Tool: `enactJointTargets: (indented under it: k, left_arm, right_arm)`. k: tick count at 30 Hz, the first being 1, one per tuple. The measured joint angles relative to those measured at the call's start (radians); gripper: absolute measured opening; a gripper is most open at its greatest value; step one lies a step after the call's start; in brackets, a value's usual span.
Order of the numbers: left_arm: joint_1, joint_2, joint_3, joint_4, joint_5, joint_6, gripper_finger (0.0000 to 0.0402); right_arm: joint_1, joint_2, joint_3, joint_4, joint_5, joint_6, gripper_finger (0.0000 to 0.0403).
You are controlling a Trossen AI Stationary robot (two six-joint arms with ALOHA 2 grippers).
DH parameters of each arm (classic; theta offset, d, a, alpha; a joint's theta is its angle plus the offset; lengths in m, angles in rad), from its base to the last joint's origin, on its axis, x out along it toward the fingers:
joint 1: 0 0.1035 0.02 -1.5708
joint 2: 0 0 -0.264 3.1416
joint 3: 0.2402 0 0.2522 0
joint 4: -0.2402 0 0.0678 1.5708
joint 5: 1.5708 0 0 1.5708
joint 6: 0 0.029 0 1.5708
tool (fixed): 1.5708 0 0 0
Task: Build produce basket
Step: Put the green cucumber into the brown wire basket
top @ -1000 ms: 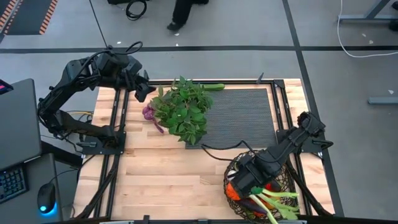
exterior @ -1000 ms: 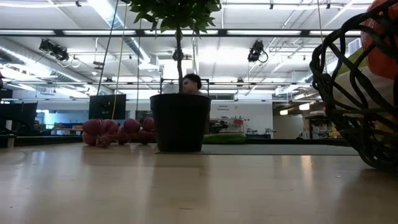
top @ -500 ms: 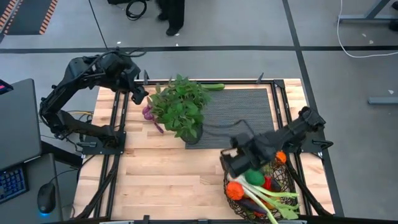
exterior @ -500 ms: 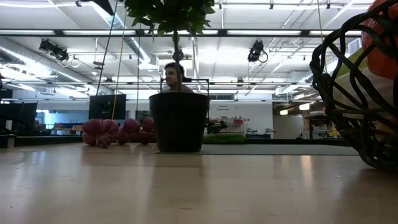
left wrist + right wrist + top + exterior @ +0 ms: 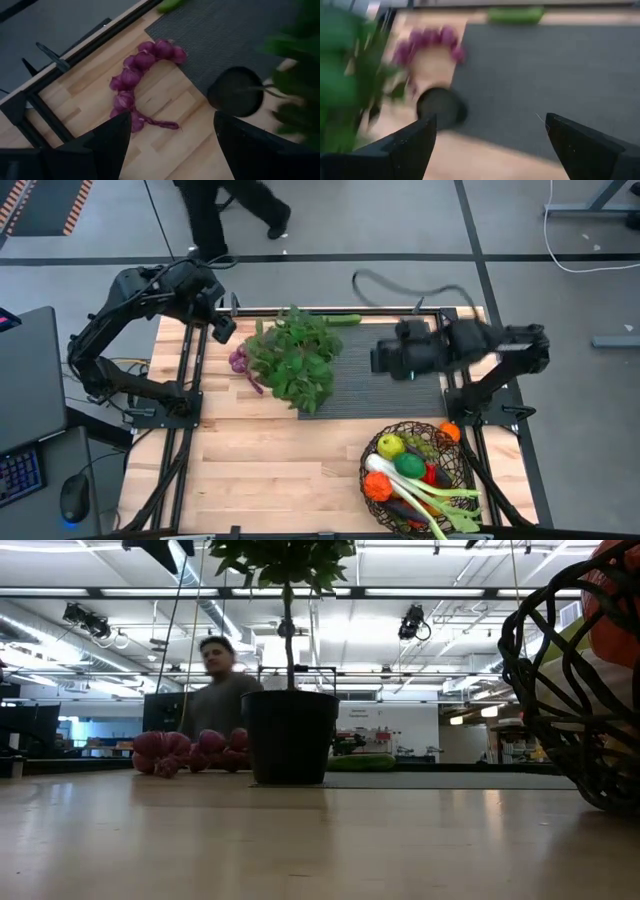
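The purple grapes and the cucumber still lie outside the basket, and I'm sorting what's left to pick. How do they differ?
The purple grapes are a curved string of round purple pieces; the cucumber is one smooth, straight green piece. The grapes lie on bare wood by the potted plant, on the left arm's side; the cucumber lies at the table's far edge, at the mat's border. Both rest flat on the table, untouched and outside the basket.

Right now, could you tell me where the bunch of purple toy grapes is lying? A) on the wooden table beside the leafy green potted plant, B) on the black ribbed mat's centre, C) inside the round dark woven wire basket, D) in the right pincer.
A: the bunch of purple toy grapes lies on the bare wooden table, beside the leafy green potted plant, apart from the round dark woven wire basket.
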Motion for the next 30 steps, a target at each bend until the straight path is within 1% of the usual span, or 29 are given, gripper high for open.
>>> enactJointTargets:
  k: [2,5,9,14,17,21,24,28,30]
  left_arm:
    - [0.012,0.021,0.0,0.011,-0.01,0.001,0.0288]
    - [0.036,0.058,0.0,0.011,-0.012,0.014,0.0288]
    - [0.079,0.128,0.0,0.014,-0.013,0.049,0.0288]
    - [0.149,0.206,0.0,0.013,-0.013,0.083,0.0288]
    - [0.197,0.25,0.0,0.002,0.004,0.104,0.0288]
    - [0.249,0.286,-0.001,-0.009,0.029,0.107,0.0288]
    - [0.274,0.3,-0.001,0.013,0.055,0.127,0.0288]
    - [0.284,0.318,-0.001,0.06,0.12,0.126,0.0288]
    - [0.284,0.334,-0.001,0.072,0.129,0.126,0.0288]
  right_arm:
    - [-0.081,-0.017,0.0,0.0,0.011,-0.079,0.0371]
    - [-0.203,-0.022,0.0,0.001,-0.019,-0.232,0.0365]
    - [-0.34,0.003,0.0,0.042,-0.091,-0.49,0.0359]
    - [-0.481,0.056,0.0,0.152,-0.203,-0.839,0.0355]
    - [-0.567,0.085,0.0,0.229,-0.287,-0.994,0.0355]
    - [-0.685,0.123,0.0,0.321,-0.421,-1.113,0.0355]
    - [-0.763,0.166,0.0,0.337,-0.516,-1.181,0.0355]
    - [-0.827,0.232,0.0,0.319,-0.628,-1.254,0.0355]
    - [-0.841,0.263,0.0,0.314,-0.675,-1.291,0.0355]
